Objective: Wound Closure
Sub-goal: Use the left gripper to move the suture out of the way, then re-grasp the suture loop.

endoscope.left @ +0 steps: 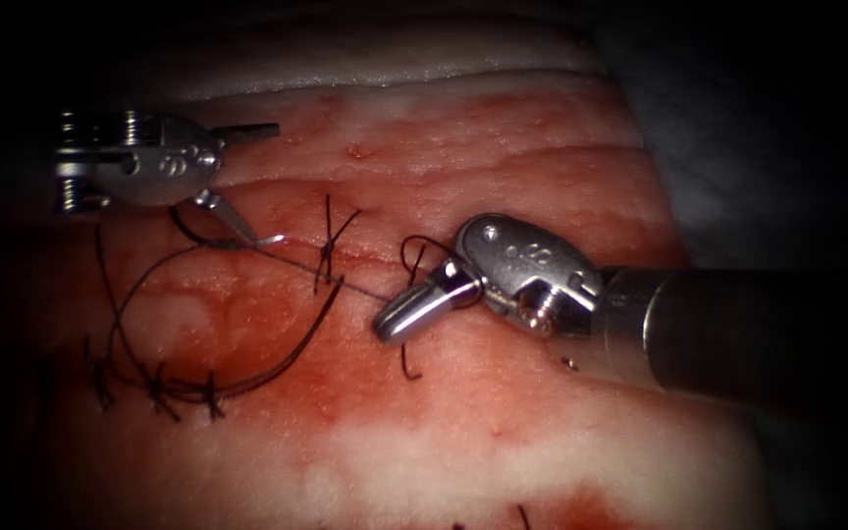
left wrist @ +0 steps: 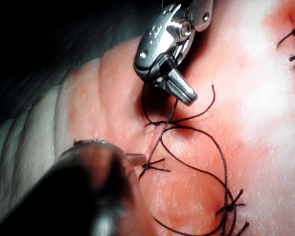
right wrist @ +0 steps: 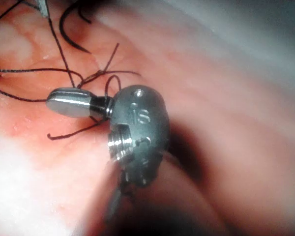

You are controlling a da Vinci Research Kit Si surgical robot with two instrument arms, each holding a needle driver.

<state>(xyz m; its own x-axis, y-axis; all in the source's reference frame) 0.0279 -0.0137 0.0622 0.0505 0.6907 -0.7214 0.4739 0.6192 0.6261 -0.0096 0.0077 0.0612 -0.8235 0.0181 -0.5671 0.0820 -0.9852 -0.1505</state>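
My right tool (endoscope.left: 392, 320) comes in from the right with its jaws shut on the thread (endoscope.left: 360, 286) (left wrist: 163, 132). That strand runs straight from the jaws past a knot (endoscope.left: 326, 251) (left wrist: 146, 165) on the tissue (endoscope.left: 503, 186) to my left tool's lower jaw. My left tool (endoscope.left: 265, 186) is at the upper left with its two jaws spread and nothing between them; the lower jaw's tip lies beside the strand, left of the knot. A thick dark curve (endoscope.left: 191, 232) (right wrist: 73, 38) under that jaw looks like the needle lying on the tissue; I cannot tell for sure. The right tool's shut jaws (right wrist: 69, 102) (left wrist: 181, 87) rest just above the surface.
A long loop of thread (endoscope.left: 291, 348) sweeps down and left from the knot to several tied stitches (endoscope.left: 159, 388) with short cut ends. More thread ends (endoscope.left: 409, 368) stick up by the right tool. Red fluid stains the tissue around the knot. The tissue's pale far edge (endoscope.left: 424, 77) runs along the back.
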